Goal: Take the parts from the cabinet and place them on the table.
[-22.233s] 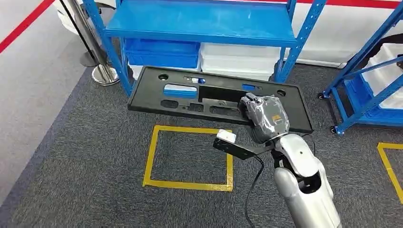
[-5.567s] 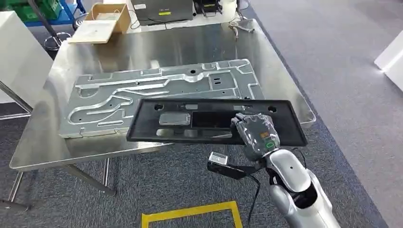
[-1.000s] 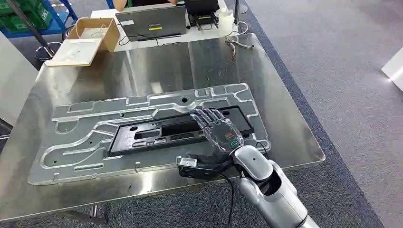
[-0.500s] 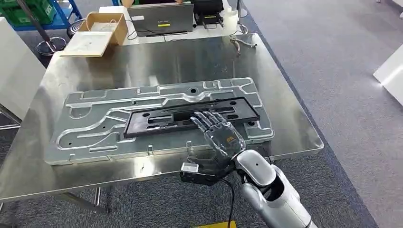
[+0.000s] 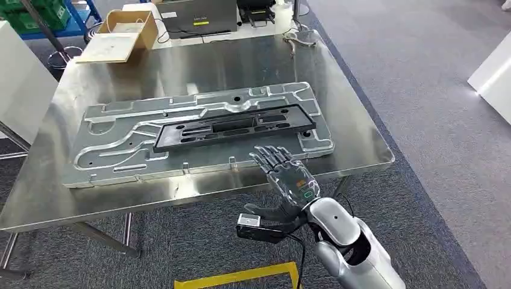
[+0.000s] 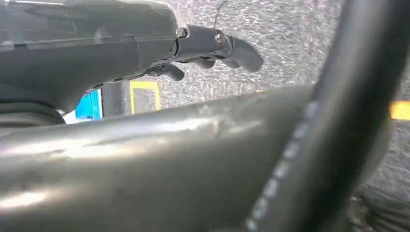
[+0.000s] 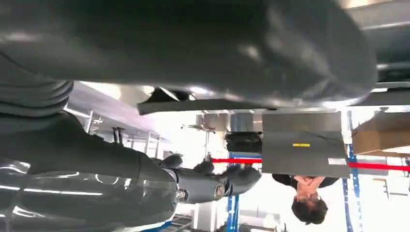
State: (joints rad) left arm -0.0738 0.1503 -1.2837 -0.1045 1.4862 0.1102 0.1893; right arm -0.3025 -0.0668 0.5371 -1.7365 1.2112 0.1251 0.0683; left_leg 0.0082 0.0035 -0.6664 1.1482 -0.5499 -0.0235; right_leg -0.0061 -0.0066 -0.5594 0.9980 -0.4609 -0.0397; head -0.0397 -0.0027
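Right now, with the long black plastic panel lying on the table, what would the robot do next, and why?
Probably draw the right hand back from the steel table. The long black plastic panel already rests on the silver metal plate, and the fingers are spread, holding nothing.

Silver right arm (image 5: 349,241) reaching forward from the lower right, its transparent-covered right hand (image 5: 290,177) flat, palm down, dark fingers (image 5: 272,156) spread and holding nothing. Dark grey left hand (image 6: 145,53) hanging, fingers slightly curled, empty.
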